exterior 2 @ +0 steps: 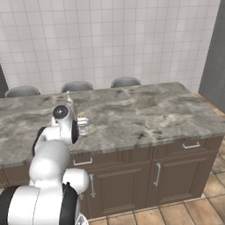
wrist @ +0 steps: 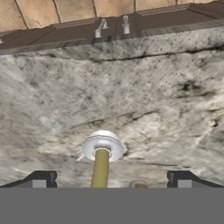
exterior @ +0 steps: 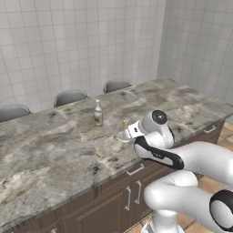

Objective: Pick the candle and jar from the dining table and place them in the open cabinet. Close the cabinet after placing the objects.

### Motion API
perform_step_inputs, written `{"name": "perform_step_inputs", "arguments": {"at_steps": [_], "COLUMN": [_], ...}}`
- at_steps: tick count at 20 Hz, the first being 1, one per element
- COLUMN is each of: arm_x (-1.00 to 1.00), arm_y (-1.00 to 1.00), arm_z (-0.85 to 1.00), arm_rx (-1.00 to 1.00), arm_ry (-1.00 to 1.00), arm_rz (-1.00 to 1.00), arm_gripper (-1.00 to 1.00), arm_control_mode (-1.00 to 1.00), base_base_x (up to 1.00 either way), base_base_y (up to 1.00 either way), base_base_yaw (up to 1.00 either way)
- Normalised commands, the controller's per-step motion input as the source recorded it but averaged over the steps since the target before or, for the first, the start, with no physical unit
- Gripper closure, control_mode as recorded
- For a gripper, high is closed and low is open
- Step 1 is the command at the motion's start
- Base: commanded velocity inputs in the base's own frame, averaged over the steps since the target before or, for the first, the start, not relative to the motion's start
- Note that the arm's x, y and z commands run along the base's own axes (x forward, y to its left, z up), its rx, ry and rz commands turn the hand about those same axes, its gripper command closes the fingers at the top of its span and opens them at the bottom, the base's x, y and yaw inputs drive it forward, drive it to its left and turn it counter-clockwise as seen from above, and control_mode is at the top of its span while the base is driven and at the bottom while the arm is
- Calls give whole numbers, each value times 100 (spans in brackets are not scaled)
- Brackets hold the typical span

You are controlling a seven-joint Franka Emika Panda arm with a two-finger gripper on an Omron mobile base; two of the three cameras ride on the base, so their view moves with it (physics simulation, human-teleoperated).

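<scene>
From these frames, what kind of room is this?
Most likely a kitchen with a dining counter: a long marble dining table over wooden cabinet fronts, stools behind it, and tiled walls.

End effector (wrist: 108, 178) wide open, apparently downward

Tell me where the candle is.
The candle stands on the dining table near its front edge, between the open gripper's fingertips, close to the bottle.

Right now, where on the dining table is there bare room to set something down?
The dining table is bare from the candle to its far right end. Left of the glass bottle is bare too. It is crowded around candle and bottle, under the open tool.
</scene>
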Motion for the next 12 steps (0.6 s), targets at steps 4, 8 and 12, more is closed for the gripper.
{"name": "perform_step_inputs", "arguments": {"at_steps": [4,8,12], "arm_x": [30,26,25], "arm_y": [9,8,0], "arm_z": [-25,-23,-16], "arm_rx": [0,0,0], "arm_ry": [2,1,0], "arm_rz": [0,0,0], "arm_gripper": [-100,-100,-100], "arm_control_mode": [-100,-100,-100], "base_base_x": [0,0,0], "base_base_y": [0,0,0], "base_base_yaw": [0,0,0]}}
